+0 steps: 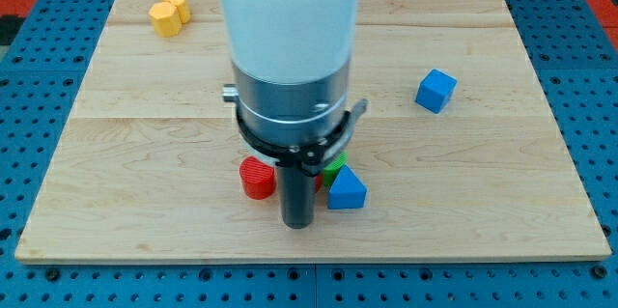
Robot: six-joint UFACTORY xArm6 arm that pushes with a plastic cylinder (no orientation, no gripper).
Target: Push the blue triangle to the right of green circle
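In the camera view, a pale wooden board [483, 173] lies on a blue table with rows of holes [589, 76]. There are no boxes or bowls here, so nothing sits inside anything. A big white and silver arm [290, 47] hangs over the middle of the board and hides a lot of it. It ends in a dark rod, and my tip [296, 225] rests on the board near the view's bottom edge. It is a plain rod, so it holds nothing and only pushes. The blue triangle [347, 190] sits just beside my tip, on its right; I cannot tell if they touch. A green block [335, 164] peeks out from behind the rod, just above the blue triangle and touching it or nearly so. Its shape is mostly hidden. A tiny bit of red [319, 181] shows between the rod and the triangle. A red round block [258, 178] stands just left of the rod. These blocks are crowded close around my tip. A blue cube [435, 91] sits well apart on the right side, with open wood all around it. A yellow block [168, 13] sits far away near the top left corner. The right half of the board has lots of bare room.
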